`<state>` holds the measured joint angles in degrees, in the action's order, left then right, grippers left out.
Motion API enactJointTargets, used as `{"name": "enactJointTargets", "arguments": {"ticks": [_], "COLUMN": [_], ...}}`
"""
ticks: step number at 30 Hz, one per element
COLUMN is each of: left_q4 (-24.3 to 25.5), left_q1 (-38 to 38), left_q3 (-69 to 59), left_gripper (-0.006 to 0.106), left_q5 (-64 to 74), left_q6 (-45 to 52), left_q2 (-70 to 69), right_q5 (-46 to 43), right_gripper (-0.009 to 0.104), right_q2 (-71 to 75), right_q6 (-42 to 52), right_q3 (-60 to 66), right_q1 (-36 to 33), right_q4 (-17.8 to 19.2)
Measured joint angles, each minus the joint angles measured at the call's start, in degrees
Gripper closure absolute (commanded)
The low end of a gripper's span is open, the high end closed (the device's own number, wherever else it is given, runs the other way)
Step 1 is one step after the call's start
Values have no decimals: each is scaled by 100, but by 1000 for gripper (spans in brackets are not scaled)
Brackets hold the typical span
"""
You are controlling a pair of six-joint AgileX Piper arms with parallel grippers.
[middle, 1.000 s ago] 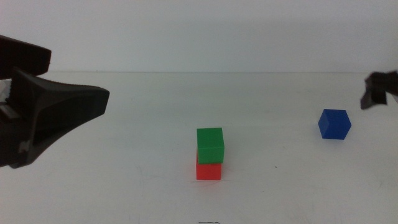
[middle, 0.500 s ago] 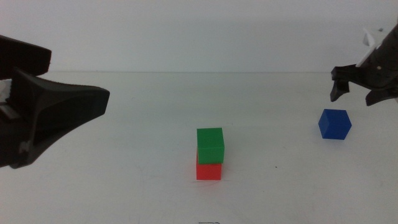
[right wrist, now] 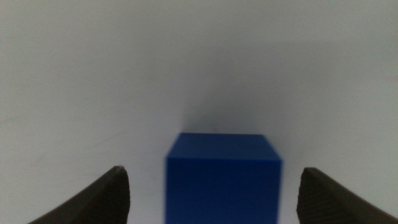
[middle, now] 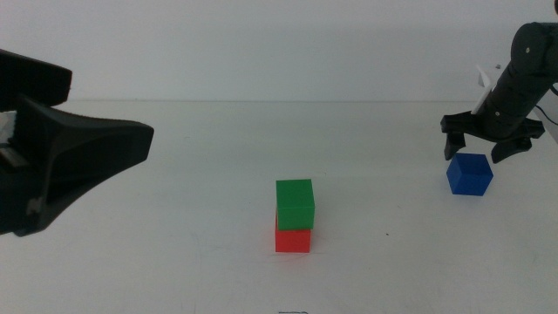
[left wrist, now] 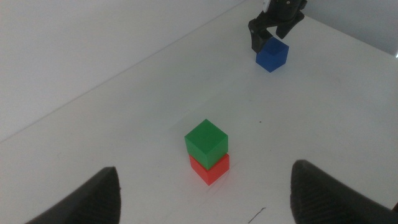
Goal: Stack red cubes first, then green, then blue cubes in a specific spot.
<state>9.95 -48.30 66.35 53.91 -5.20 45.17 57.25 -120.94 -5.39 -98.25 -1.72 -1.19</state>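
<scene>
The green cube (middle: 295,203) sits on top of the red cube (middle: 292,240) near the middle of the white table; the left wrist view shows the same pair, green cube (left wrist: 206,141) over red cube (left wrist: 211,170). The blue cube (middle: 469,174) rests alone on the table to the right. My right gripper (middle: 481,146) hangs open just above and behind it, its jaws wider than the cube; in the right wrist view the blue cube (right wrist: 222,179) lies between the jaws of my right gripper (right wrist: 211,193). My left gripper (left wrist: 205,193) stays open at the left, back from the stack.
The left arm's dark body (middle: 61,157) fills the left edge of the middle view. Bare white tabletop (middle: 392,262) surrounds the stack and the blue cube.
The right arm has come in from the right edge and lowered, so its open gripper now hangs right over the blue cube. The stack and left arm have not moved.
</scene>
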Motion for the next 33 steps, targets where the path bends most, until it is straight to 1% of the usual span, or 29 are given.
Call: {"name": "enactJointTargets", "arguments": {"ticks": [2, 5, 12, 15, 17, 19, 20, 22, 24, 26, 29, 33], "left_q4": [0, 0, 0, 0, 0, 0, 0, 0, 0, 0, 0, 0], "left_q1": [0, 0, 0, 0, 0, 0, 0, 0, 0, 0, 0, 0], "left_q3": [0, 0, 0, 0, 0, 0, 0, 0, 0, 0, 0, 0], "left_gripper": [7, 7, 7, 7, 7, 7, 7, 7, 7, 7, 7, 7], "left_q5": [0, 0, 0, 0, 0, 0, 0, 0, 0, 0, 0, 0], "left_q6": [0, 0, 0, 0, 0, 0, 0, 0, 0, 0, 0, 0], "left_q2": [0, 0, 0, 0, 0, 0, 0, 0, 0, 0, 0, 0], "right_q5": [0, 5, 74, 94, 104, 105, 105, 105, 110, 170, 124, -49], "right_gripper": [4, 4, 4, 9, 15, 26, 43, 67, 97, 96, 96, 96], "right_q2": [-28, -38, -138, -209, -260, -285, -289, -289, -283, -222, 212, 1448], "right_q6": [-85, -139, -163, -169, -180, -180, -182, -213, -246, -208, -144, -263], "right_q3": [-2, -2, -2, -2, -2, -2, -2, -2, -2, 17, 380, 1397], "right_q1": [0, 0, 0, 0, 0, 0, 0, 0, 0, 0, 0, -4], "right_q4": [154, 243, 254, 254, 254, 254, 254, 254, 254, 254, 254, 260]}}
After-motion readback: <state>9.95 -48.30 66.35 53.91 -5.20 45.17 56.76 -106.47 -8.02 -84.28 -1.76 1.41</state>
